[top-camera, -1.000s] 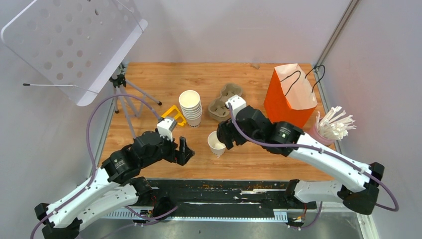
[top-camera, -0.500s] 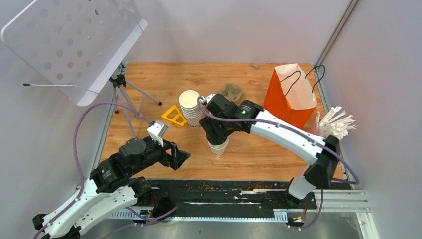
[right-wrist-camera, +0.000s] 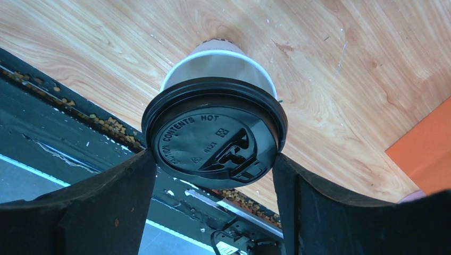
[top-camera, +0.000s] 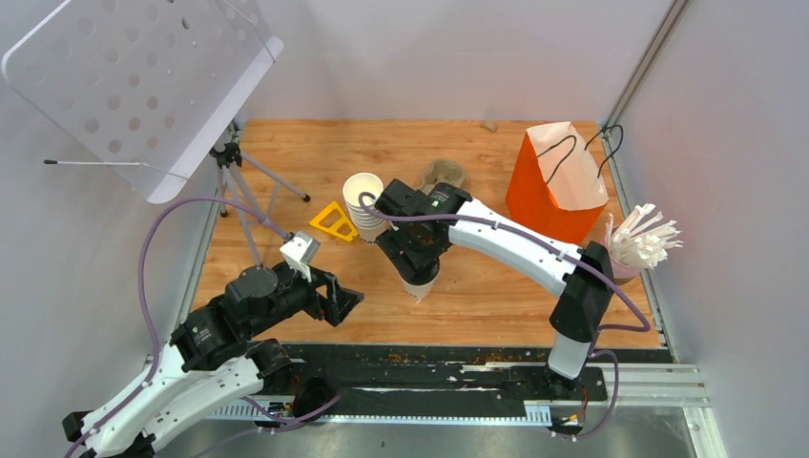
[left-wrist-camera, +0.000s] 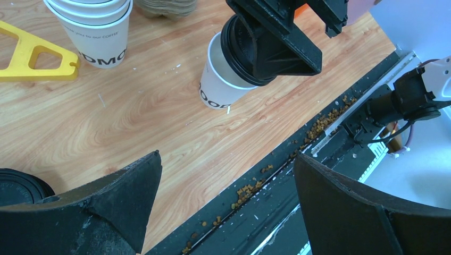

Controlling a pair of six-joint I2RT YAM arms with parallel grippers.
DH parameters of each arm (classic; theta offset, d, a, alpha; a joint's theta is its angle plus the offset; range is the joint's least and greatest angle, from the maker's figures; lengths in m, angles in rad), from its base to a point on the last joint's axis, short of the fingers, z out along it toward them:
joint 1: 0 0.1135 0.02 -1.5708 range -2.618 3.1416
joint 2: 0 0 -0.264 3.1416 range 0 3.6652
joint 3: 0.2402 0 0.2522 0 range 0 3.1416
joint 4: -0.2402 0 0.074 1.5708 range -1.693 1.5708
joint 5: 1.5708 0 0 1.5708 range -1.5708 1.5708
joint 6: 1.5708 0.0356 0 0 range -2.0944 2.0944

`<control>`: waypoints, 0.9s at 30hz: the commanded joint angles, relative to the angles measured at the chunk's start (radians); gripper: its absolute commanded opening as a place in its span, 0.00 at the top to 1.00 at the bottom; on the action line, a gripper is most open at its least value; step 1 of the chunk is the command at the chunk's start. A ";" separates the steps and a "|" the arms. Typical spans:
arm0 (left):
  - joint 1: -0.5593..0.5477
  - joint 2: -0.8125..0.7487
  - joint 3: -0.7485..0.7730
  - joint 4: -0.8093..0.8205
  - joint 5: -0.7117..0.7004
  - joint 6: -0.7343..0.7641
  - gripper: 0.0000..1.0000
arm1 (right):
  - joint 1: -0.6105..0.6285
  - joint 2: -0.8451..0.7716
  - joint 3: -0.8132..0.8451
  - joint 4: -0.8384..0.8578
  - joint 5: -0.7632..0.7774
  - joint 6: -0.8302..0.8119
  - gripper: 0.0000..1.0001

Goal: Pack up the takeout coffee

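Just slightly to the left of the stack of lidless white paper cups (top-camera: 363, 202), and nearer the front edge of the wooden table (top-camera: 496, 296), the left claw (top-camera: 342, 294) hangs with its jaws spread wide and nothing in them. That arm isn't in play.

Just left of the stack there's a flat yellow plastic triangle (top-camera: 334, 221) lying on the table.

Just right of the stack and a bit nearer the front is the thing that matters: 1 white paper cup with dark lettering (left-wrist-camera: 218, 87), standing upright, long axis straight up. The right claw (right-wrist-camera: 211, 159) is directly above it, its 2 fingers clamped on the rim of a round black plastic lid (right-wrist-camera: 215, 135), 1 finger each side.

From the left wrist view the lid looks tilted, and the cup's white rim pokes out past 1 edge of it, so I'd say it's not seated yet. Can't tell if it's actually touching the rim. The next bit is basically to square it up and push straight down along the cup's axis. Go in crooked and the cup could tip.

Behind and right of the stack sits a brown moulded cardboard cup carrier (top-camera: 444, 174). Well right of the stack is the orange paper bag with black cord handles (top-camera: 553, 196), open at the top, which is where I guess the coffee ends up.
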 commanded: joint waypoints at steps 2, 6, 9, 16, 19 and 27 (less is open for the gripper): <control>0.004 0.006 -0.005 0.031 -0.002 0.024 0.00 | -0.010 0.028 0.033 -0.033 0.001 -0.034 0.24; 0.004 0.013 -0.004 0.031 -0.003 0.025 0.00 | -0.015 0.062 0.053 -0.040 -0.007 -0.052 0.23; 0.004 0.015 -0.005 0.029 -0.002 0.024 0.00 | -0.023 0.077 0.056 -0.039 -0.027 -0.067 0.24; 0.004 0.019 -0.005 0.030 -0.002 0.024 0.00 | -0.035 0.110 0.077 -0.048 -0.033 -0.082 0.23; 0.004 0.018 -0.006 0.031 -0.001 0.024 0.00 | -0.039 0.111 0.077 -0.043 -0.037 -0.088 0.23; 0.004 0.019 -0.006 0.033 0.003 0.025 0.00 | -0.043 0.120 0.113 -0.066 -0.048 -0.090 0.25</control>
